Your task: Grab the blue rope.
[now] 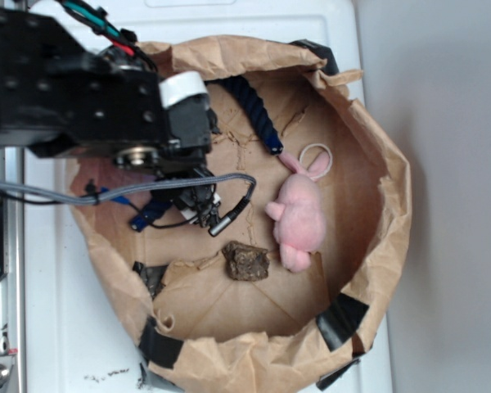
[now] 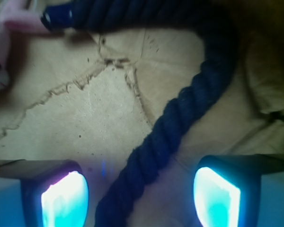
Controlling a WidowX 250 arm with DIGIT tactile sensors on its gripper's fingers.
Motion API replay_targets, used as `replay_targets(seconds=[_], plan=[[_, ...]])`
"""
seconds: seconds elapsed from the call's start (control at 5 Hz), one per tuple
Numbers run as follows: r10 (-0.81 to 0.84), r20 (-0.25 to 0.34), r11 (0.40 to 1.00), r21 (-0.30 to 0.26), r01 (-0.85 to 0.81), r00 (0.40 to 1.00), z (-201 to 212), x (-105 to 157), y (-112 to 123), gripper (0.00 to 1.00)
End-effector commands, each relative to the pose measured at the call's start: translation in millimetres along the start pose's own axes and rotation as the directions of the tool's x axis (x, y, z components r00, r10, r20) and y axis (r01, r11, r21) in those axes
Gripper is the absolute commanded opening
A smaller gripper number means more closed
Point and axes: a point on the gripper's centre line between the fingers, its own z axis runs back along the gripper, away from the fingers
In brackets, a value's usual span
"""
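claw (image 2: 141, 196) spread wide, fingers (image 2: 64, 198) either side, nothing pinched | blue rope (image 2: 175, 118) slants up and to the right from between them, then hooks left to its capped end by the pink bunny (image 1: 299, 217) | looks lined up for a squeeze, inside the paper bag (image 1: 376, 246)

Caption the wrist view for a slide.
Open claw straddling the blue rope on brown paper, pink bunny at the top-left corner.
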Motion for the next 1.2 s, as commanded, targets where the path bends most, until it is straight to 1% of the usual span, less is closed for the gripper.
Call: replay_targets(seconds=[0.0,0.2,0.6,0.8,1.0], plan=[[0.01,0.08,0.999,-0.033,-0.008,0.997,-19.7,21.1,-7.4,1.0],[0.002,0.115,0.999,-0.033,0.001,0.993,-23.2,20.0,-6.9,1.0],[0.023,0.129,0.999,-0.026,-0.019,0.991,-21.6,16.6,-2.4,1.0],[0.05,0.109,0.998,-0.039,-0.046,0.993,-20.3,18.8,-3.1,0.0],[0.053,0.124,0.998,-0.036,-0.049,0.991,-17.1,21.8,-1.2,0.0]])
